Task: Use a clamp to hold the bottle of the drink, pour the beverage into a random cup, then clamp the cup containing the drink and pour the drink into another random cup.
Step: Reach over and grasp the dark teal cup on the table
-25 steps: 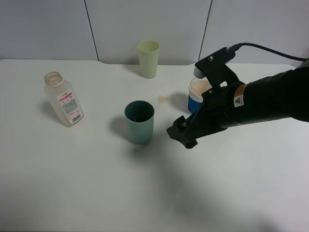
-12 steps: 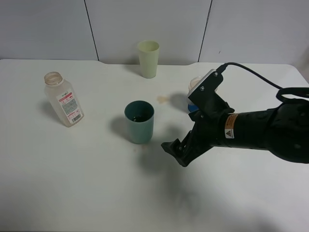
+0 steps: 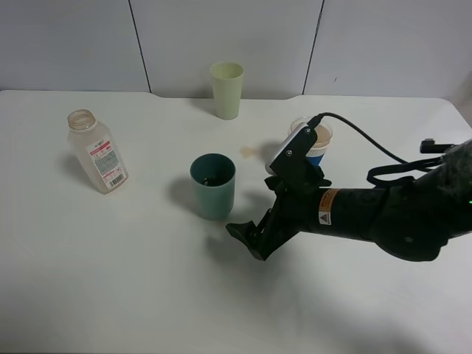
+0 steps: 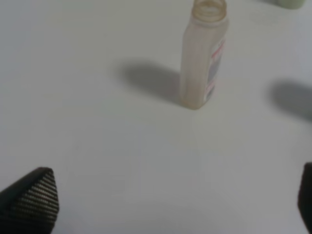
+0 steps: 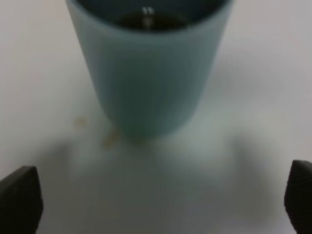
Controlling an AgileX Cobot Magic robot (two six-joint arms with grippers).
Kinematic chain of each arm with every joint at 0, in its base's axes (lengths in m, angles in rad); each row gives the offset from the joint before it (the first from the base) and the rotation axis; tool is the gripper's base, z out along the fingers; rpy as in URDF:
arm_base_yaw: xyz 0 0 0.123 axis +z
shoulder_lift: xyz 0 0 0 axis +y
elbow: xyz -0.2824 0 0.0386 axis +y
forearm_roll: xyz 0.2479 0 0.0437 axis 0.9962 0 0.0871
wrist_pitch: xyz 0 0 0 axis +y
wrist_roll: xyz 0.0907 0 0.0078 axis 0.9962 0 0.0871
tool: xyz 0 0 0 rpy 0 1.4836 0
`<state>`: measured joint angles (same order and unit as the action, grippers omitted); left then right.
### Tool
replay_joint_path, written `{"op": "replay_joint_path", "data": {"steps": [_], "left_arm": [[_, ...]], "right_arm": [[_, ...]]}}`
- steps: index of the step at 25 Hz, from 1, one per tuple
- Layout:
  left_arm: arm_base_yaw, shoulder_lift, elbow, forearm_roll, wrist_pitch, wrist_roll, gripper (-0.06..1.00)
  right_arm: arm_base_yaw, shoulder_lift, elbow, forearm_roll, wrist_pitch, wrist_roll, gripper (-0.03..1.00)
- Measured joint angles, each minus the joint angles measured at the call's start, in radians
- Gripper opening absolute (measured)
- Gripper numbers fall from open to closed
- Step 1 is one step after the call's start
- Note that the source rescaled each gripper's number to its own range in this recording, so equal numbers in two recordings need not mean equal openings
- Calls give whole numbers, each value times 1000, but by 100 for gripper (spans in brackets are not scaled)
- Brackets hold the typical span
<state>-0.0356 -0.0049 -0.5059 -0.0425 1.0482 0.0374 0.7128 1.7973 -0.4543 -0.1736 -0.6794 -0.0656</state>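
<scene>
The bottle point(image 3: 96, 151) stands uncapped at the table's left, also seen in the left wrist view point(image 4: 202, 53). My left gripper point(image 4: 170, 202) is open, well short of it, holding nothing; it is outside the high view. The teal-green cup point(image 3: 213, 186) stands mid-table with dark beverage point(image 5: 146, 19) at its bottom. My right gripper point(image 3: 247, 240) hangs low just in front and to the right of this cup point(image 5: 148, 73), open point(image 5: 158, 197) and empty, fingertips apart from the wall. The clear blue-banded cup point(image 3: 317, 144) stands behind the right arm, partly hidden.
A taller pale yellow-green cup point(image 3: 226, 90) stands at the back centre. A small brown spill point(image 3: 249, 151) marks the table between the cups, and drips point(image 5: 109, 139) lie at the teal cup's base. The right arm's cable point(image 3: 369, 147) arcs over the table's right side.
My right arm has swung down and to the left, from beside the blue-banded cup to low in front of the teal cup. Both grippers stay open; cups and bottle have not moved.
</scene>
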Motion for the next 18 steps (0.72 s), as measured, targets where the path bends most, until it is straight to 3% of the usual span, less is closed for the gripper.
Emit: {"op": "replay_joint_path", "data": {"steps": [4, 9, 18], "left_arm": [[0, 0, 0, 0, 0, 0, 100], [0, 0, 0, 0, 0, 0, 100], [0, 0, 0, 0, 0, 0, 100]], "right_arm": [[0, 73, -1, -1, -118, -3, 92], [0, 140, -2, 0, -260, -37, 91], [-25, 204, -2, 7, -367, -48, 91]]}}
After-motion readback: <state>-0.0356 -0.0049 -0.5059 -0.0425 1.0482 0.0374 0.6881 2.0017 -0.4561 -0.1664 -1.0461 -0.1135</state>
